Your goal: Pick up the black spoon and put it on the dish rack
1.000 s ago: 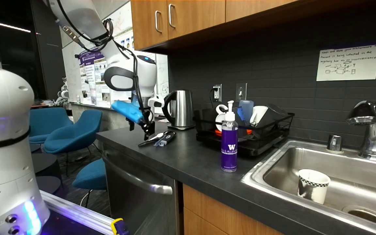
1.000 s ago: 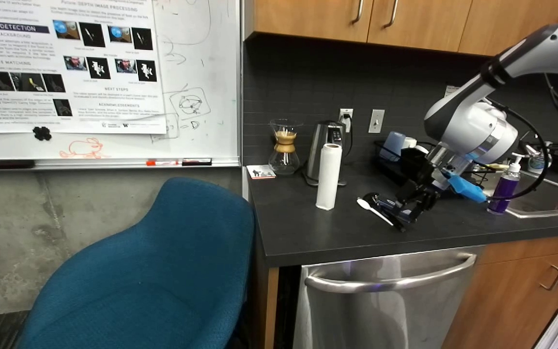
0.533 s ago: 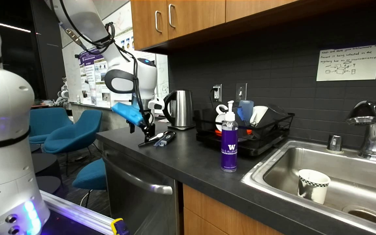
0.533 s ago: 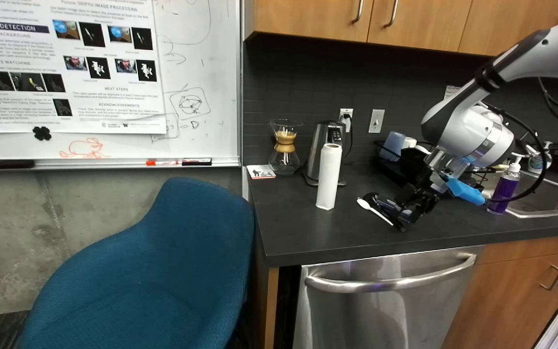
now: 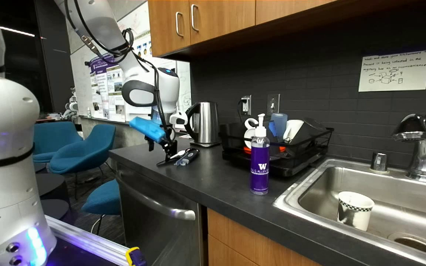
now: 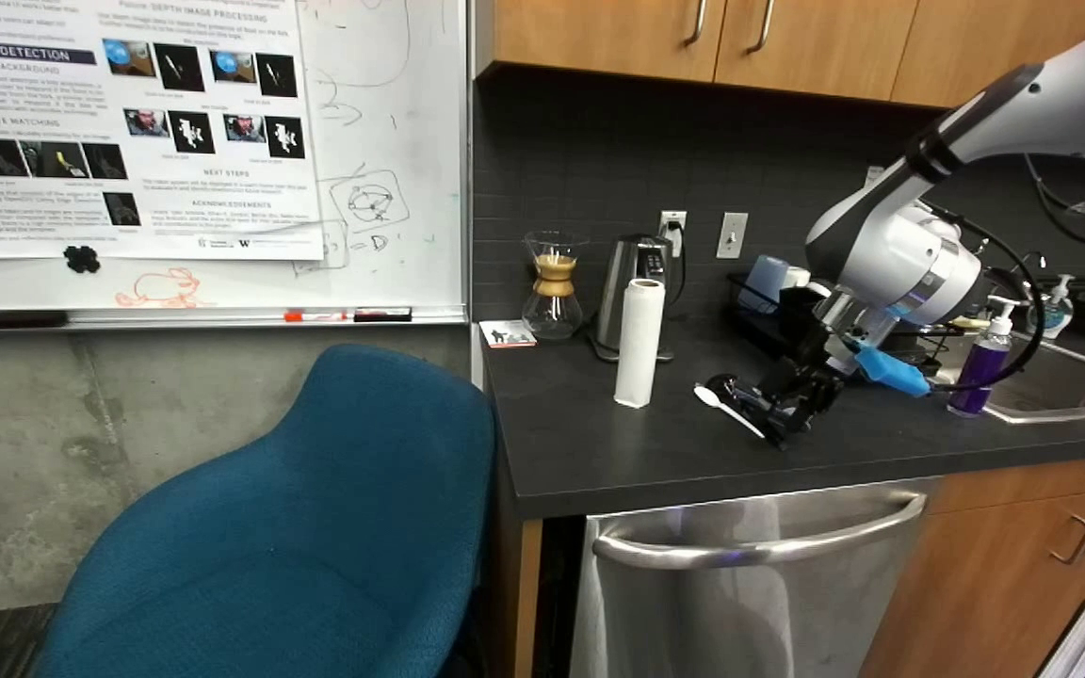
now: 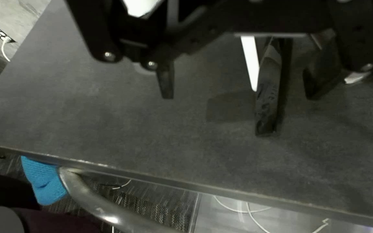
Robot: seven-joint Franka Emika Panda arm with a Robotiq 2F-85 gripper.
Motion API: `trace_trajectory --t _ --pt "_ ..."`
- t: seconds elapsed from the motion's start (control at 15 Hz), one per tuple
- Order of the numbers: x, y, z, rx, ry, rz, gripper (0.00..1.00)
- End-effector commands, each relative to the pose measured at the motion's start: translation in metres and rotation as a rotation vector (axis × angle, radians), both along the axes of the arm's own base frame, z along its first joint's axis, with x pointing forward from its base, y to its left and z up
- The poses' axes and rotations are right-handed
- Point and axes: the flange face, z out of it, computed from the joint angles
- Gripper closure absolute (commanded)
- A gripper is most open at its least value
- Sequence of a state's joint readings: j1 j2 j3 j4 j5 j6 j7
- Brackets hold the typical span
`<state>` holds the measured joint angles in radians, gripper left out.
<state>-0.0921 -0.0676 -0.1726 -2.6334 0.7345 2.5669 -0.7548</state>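
Note:
The black spoon (image 6: 720, 383) lies on the dark counter in a group with a white spoon (image 6: 729, 411) and a dark packet-like item (image 5: 188, 157). In the wrist view the black spoon's long handle (image 7: 268, 97) lies between my open fingers, touching neither, nearer the right one. The white spoon's handle (image 7: 250, 61) lies alongside it, also between the fingers. My gripper (image 7: 239, 97) is open and hangs over the handles; it also shows in both exterior views (image 5: 159, 154) (image 6: 795, 407). The spoon's head is hidden in the wrist view. The dish rack (image 5: 231, 146) stands behind, loaded with dishes.
A purple soap bottle (image 5: 260, 166) stands before the rack, beside the steel sink (image 5: 290, 195) with a cup (image 5: 355, 210). A kettle (image 5: 206, 123) and a white roll (image 6: 639, 344) stand near the utensils. The counter's front edge (image 7: 173, 181) is close.
My gripper has shifted slightly, to the left in an exterior view, closer over the utensils. It stays open. The spoons and other objects have not moved.

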Motion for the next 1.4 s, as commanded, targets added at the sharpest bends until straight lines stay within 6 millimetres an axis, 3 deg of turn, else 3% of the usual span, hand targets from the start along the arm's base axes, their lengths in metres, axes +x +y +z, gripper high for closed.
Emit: trace_trajectory --t 0.0,0.67,0.73,0.93,1.33 --pt "0.012 0.006 -0.005 -0.005 -0.006 0.011 0.00" --pt "0.019 0.018 -0.012 0.003 0.014 0.037 0.02" --pt "0.019 0.019 -0.013 0.003 0.014 0.039 0.22" --pt "0.021 0.020 -0.011 0.000 0.008 0.041 0.35" --pt "0.020 0.017 -0.010 -0.001 0.005 0.036 0.84"
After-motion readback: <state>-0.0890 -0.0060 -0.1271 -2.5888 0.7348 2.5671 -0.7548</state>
